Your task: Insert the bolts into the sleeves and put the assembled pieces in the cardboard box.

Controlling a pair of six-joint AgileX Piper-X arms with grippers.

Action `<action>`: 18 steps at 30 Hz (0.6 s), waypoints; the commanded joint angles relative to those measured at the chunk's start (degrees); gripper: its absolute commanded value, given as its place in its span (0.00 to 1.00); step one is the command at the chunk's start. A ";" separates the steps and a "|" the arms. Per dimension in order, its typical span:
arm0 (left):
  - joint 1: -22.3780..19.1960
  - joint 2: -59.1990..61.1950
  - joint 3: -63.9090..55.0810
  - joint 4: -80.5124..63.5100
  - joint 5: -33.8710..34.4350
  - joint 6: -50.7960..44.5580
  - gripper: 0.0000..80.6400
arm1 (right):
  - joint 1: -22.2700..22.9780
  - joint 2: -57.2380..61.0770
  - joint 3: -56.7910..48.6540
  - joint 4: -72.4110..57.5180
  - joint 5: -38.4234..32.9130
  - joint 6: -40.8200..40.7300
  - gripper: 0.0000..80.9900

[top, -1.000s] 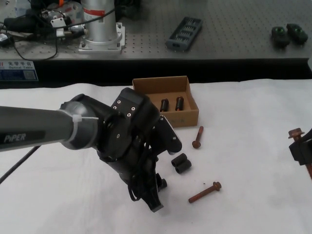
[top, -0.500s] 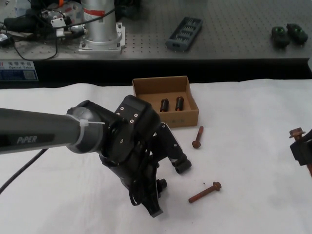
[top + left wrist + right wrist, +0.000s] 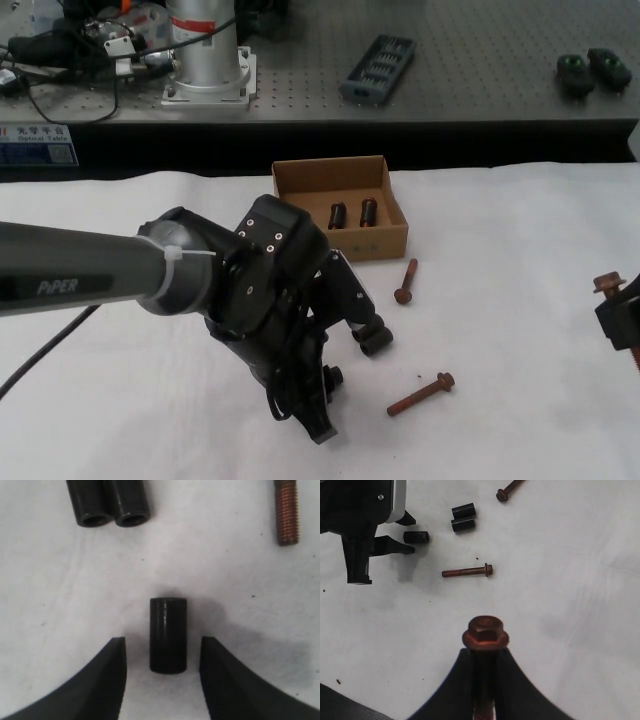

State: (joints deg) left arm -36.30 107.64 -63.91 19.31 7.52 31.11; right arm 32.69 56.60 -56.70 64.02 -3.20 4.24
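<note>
1. Progress: two assembled pieces (image 3: 338,214) lie in the cardboard box (image 3: 375,243), upper centre of the high view. By my count three pairs are left to join.
2. Left tool (image 3: 162,642) is spread, straddling a lying sleeve (image 3: 168,635) without touching it. The sleeve is a short, matte black cylinder.
3. Two spare sleeves (image 3: 107,502) touch side by side; two rusty loose bolts (image 3: 421,394) lie on the white table (image 3: 520,220).
4. Right tool (image 3: 482,655) pinches a flanged bolt (image 3: 485,632) by the shank, at the right edge of the high view.
</note>
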 commanded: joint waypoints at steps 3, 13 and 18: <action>-0.83 1.52 -0.41 -1.41 -0.39 -0.73 0.25 | -0.01 -0.55 -0.06 -0.09 0.14 -0.47 0.04; -5.44 0.47 -0.55 -1.31 -2.60 -4.67 0.01 | -0.01 -0.55 -0.06 -0.09 0.14 -0.47 0.04; -6.38 -4.59 -0.55 -0.77 -7.18 -12.30 0.01 | -0.01 -0.55 -0.08 -0.38 0.14 -0.47 0.04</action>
State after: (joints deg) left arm -42.55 106.13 -64.06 18.36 2.78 24.47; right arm 32.69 56.60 -56.70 63.79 -3.20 4.24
